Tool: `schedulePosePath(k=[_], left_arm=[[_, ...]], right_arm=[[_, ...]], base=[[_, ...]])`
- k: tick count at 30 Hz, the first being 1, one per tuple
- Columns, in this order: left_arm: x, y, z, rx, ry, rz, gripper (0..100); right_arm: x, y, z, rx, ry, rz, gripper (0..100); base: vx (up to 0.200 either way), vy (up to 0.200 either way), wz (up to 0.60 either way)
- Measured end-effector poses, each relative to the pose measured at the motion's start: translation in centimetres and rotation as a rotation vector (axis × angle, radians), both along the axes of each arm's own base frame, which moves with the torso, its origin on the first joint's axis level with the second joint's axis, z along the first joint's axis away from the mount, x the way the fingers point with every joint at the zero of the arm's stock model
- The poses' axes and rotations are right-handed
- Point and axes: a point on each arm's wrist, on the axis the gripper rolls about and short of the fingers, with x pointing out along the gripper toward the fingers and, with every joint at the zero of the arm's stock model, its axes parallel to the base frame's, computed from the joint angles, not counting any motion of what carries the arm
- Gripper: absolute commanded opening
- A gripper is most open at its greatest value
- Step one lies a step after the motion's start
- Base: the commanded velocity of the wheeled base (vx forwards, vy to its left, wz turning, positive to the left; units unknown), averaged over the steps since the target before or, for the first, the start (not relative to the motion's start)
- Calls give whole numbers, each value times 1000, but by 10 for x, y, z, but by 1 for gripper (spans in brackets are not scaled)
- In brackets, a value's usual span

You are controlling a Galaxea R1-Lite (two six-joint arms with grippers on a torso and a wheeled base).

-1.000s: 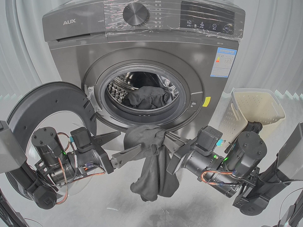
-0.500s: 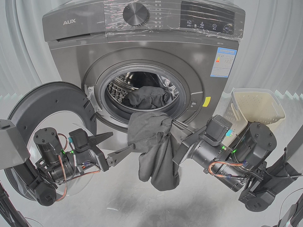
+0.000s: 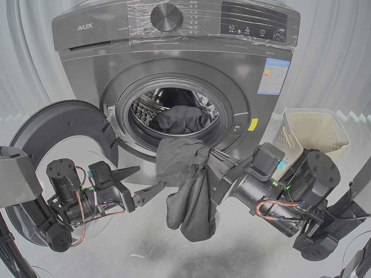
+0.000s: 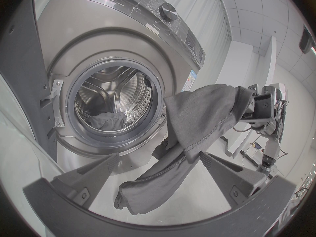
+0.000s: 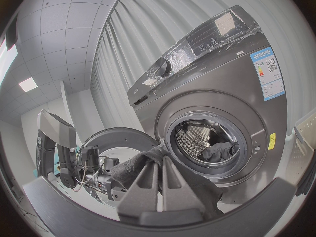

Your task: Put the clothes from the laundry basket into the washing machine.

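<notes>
The grey washing machine (image 3: 174, 58) stands with its round door (image 3: 58, 136) swung out to the left. A dark garment (image 3: 179, 118) lies in the drum (image 4: 108, 92). My right gripper (image 3: 210, 152) is shut on a grey garment (image 3: 185, 174), which hangs just below the drum's lower rim. The right wrist view shows that cloth (image 5: 138, 163) pinched between the shut fingers (image 5: 148, 181). My left gripper (image 3: 150, 176) is open at the garment's left edge, and its lower fingertip sits right beside the cloth. In the left wrist view the garment (image 4: 197, 116) hangs between and beyond the spread fingers (image 4: 89, 175).
A cream perforated laundry basket (image 3: 317, 128) stands on the floor to the right of the machine, partly behind my right arm. The open door takes up the space on the left. Bare grey floor (image 3: 135, 248) lies below the grippers.
My right gripper has carried the grey garment up and a little right, closer to the drum opening. My left gripper has moved down a little, still beside the cloth.
</notes>
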Motion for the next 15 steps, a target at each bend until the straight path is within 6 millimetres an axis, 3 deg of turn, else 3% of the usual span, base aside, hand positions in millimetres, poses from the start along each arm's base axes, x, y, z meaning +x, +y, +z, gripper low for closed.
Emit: schedulePosePath(k=[9, 15], left_arm=[[7, 3, -17, 46, 31, 22, 100], [22, -3, -27, 57, 32, 22, 100]], right_arm=[[-1, -1, 7, 20, -15, 6, 0], [-4, 1, 11, 35, -25, 21, 0]], base=[[0, 0, 0], [0, 0, 0]])
